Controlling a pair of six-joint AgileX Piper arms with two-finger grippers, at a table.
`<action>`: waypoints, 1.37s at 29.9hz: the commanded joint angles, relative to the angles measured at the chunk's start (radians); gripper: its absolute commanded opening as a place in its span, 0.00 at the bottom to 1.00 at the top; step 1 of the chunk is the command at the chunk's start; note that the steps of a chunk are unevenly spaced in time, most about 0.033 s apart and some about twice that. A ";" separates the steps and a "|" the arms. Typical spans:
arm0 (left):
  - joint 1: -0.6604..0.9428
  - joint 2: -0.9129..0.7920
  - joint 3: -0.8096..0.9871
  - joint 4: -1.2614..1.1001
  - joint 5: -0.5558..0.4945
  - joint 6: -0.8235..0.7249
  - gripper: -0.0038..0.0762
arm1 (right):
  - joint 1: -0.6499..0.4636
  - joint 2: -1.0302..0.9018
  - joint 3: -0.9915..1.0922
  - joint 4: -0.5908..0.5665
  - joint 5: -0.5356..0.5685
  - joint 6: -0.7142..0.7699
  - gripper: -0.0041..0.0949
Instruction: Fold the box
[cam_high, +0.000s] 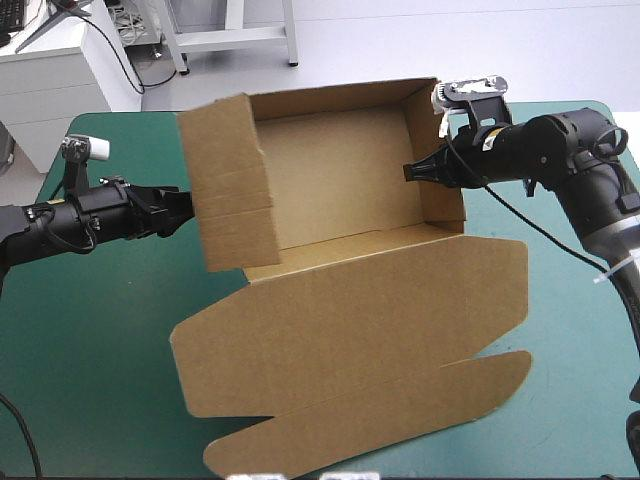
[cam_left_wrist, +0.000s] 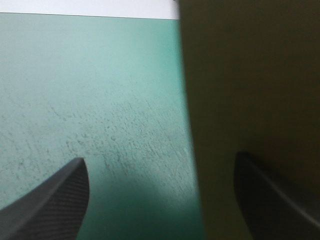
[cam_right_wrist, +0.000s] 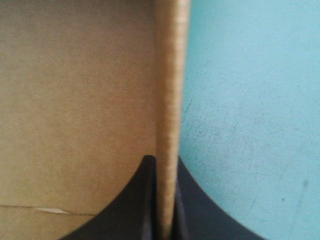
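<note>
At the middle of the table the brown box (cam_high: 340, 300) sits as an open tray on the teal-green cover (cam_high: 100, 330), with a gripper at each side wall. The right gripper (cam_high: 412, 172) reaches in from the right and pinches the top edge of the right wall (cam_high: 437, 165); in its wrist view the black fingers (cam_right_wrist: 135, 200) are all but closed, with the board's edge running straight up between them. The left gripper (cam_high: 188, 213) is at the outer face of the raised left wall (cam_high: 230, 180). In its wrist view the fingers (cam_left_wrist: 55, 200) stand wide apart. The wall's edge falls between them, close to one finger and clear of the other, and is not clamped. The far wall (cam_high: 330, 105) also stands. The lid (cam_high: 350, 320) lies flat toward the near edge, ending in a long flap (cam_high: 370, 415) with rounded ends. Crease lines cross the left wall.
</note>
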 joint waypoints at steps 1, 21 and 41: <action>-0.006 -0.028 -0.027 -0.073 -0.026 -0.028 0.76 | -0.004 -0.026 -0.030 -0.019 -0.038 0.010 0.02; -0.006 -0.031 -0.027 -0.274 0.163 -0.005 0.76 | -0.004 -0.026 -0.030 -0.028 -0.034 0.023 0.02; -0.165 -0.077 -0.051 0.025 -0.055 -0.256 0.70 | 0.132 -0.026 -0.030 -0.194 -0.100 0.239 0.04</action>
